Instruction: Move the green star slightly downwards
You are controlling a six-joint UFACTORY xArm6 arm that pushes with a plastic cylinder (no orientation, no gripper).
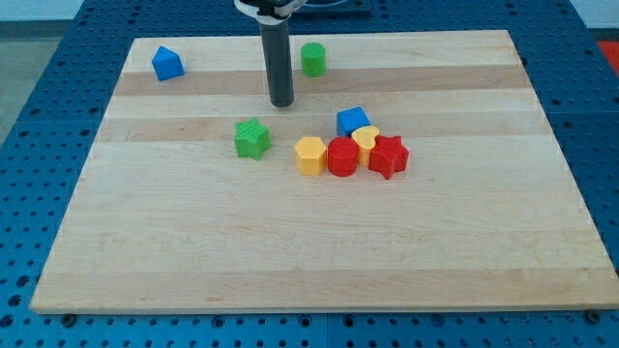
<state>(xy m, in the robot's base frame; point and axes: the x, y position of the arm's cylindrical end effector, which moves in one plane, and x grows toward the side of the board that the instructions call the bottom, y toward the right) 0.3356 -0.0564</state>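
The green star (252, 138) lies on the wooden board (193, 242), left of the middle. My tip (281, 102) rests on the board just above and to the right of the star, a short gap apart from it. The dark rod rises straight up from the tip to the view's top edge.
A green cylinder (312, 59) stands right of the rod near the top. A blue block (167, 64) is at the top left. To the star's right is a cluster: yellow hexagon (309, 155), red cylinder (342, 157), red star (388, 157), yellow heart (365, 139), blue cube (353, 121).
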